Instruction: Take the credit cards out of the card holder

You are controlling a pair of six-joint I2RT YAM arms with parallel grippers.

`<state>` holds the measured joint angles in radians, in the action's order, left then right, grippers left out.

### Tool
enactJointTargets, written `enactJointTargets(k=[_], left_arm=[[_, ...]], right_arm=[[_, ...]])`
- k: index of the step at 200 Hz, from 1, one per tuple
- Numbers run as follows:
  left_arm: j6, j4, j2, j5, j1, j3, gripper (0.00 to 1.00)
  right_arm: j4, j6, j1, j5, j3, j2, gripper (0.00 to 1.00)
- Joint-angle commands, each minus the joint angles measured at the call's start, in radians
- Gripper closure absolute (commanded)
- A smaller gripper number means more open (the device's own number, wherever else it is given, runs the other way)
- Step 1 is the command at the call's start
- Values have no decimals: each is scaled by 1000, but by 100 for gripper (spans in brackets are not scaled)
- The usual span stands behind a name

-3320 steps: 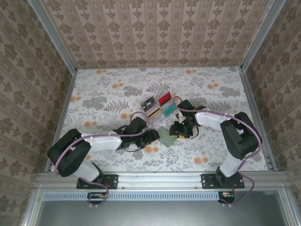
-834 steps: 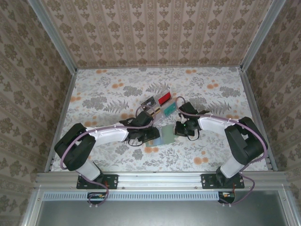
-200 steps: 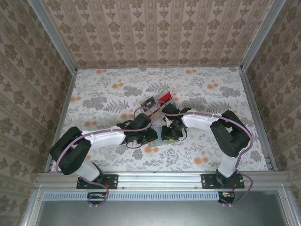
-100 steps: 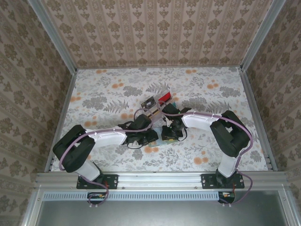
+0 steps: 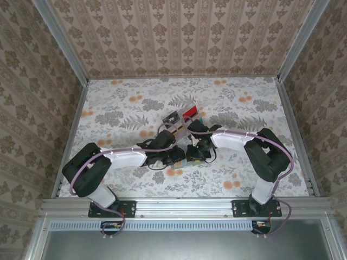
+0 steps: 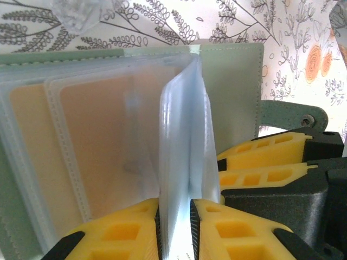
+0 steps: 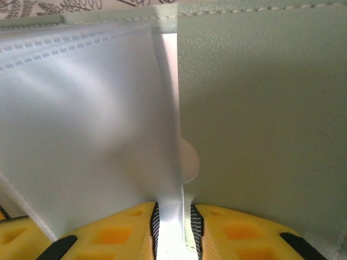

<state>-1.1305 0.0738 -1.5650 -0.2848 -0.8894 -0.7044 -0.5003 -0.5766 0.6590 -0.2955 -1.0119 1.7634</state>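
The pale grey-green card holder (image 6: 233, 70) lies open between my two grippers, its clear plastic sleeves fanned out. My left gripper (image 6: 176, 203) is part open around one upright clear sleeve (image 6: 181, 135). A tan-orange surface (image 6: 92, 135) shows through the flat sleeves to the left. My right gripper (image 7: 172, 208) is part open around another clear sleeve (image 7: 97, 119), right beside the green cover (image 7: 260, 108). From above, the left gripper (image 5: 177, 156) and the right gripper (image 5: 194, 153) face each other over the holder. The black card (image 5: 171, 117), red card (image 5: 189, 112) and tan card (image 5: 178, 129) lie on the table just beyond.
The floral tablecloth (image 5: 244, 108) spreads wide to the left, right and far side. Metal rails (image 5: 293, 124) and patterned walls close the table in. The right gripper's yellow fingers (image 6: 260, 157) sit very near the left jaws.
Both grippers have stayed at the holder over the last second, shifting only slightly. Several seconds back they stood farther apart, with the holder lying flatter between them.
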Motion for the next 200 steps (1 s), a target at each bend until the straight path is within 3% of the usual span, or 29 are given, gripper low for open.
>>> enactJointTargets(k=[1,39,114,140,200], left_arm=[[38,57,25,-20,0,3,76],[47,93,31,-36,2,10,70],[46,201,-54,-108,0,-64,57],[46,206,-94,-124,0,-96,49],[33,196,-89,-96,5,-86,40]], right_arm=[[61,-14,-6,60,36,-33,69],[71,-29,-10,98,72,-179,59],[36,-64,-64,291,181,-401,57],[63,-56,-75,286,205,-466,56],[98,-40,-75,228,214,-502,55]])
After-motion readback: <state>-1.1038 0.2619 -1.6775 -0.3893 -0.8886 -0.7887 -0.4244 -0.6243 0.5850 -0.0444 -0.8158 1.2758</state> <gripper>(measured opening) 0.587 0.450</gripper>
